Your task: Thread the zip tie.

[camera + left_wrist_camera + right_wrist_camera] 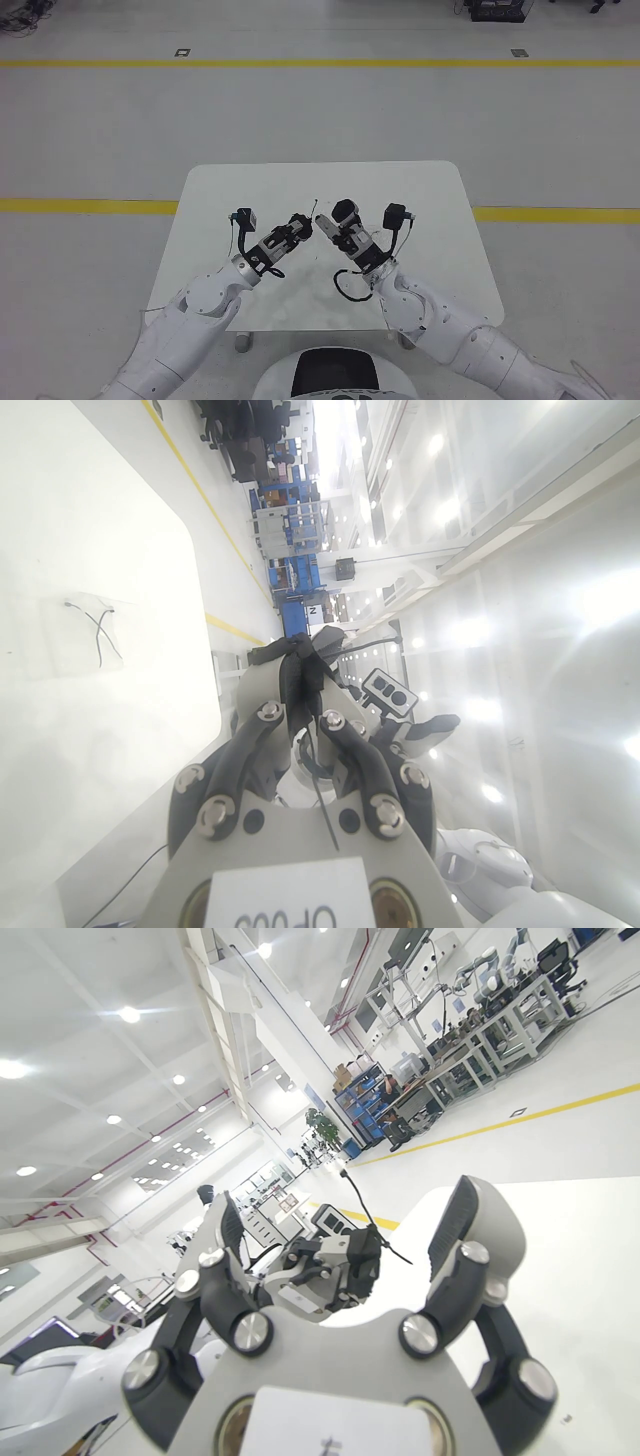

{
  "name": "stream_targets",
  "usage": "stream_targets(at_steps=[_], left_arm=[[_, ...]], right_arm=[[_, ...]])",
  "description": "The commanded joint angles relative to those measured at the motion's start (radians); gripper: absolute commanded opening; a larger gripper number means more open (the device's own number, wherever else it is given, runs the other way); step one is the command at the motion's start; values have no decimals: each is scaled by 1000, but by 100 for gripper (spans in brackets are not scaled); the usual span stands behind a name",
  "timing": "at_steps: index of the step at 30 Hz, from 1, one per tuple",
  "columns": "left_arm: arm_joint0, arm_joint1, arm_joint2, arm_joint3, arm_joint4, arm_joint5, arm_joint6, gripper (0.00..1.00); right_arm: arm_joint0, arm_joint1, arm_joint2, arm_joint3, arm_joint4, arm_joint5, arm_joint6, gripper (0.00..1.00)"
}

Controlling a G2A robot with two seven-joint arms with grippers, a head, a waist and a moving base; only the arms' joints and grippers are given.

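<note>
1. Your left tool (302, 650) hung above the middle of the white surface (420, 190), clenched on the black zip tie (361, 1208).
2. The zip tie was pinched partway along its strap. Its head end stuck out past the fingertips, and its thin tail ran back between the fingers.
3. Your right tool (345, 1198) sat just beside the left one, facing it, released with fingers spread wide and grasping nothing.
4. A clear bag (85, 635) of thin black ties lay flat on the surface, well apart.
</note>
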Motion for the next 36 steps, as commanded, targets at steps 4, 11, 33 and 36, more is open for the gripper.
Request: stream_targets(at_steps=[4, 11, 33, 36], left_arm=[[0, 0, 0, 0, 0, 0, 0, 0], [0, 0, 0, 0, 0, 0, 0, 0], [0, 0, 0, 0, 0, 0, 0, 0], [0, 0, 0, 0, 0, 0, 0, 0]], right_arm=[[0, -1, 0, 3, -5, 0, -1, 100], [-11, 10, 8, -88, 70, 0, 140, 100], [-171, 43, 452, -164, 768, 0, 1103, 100], [-185, 9, 492, -130, 800, 0, 1212, 100]])
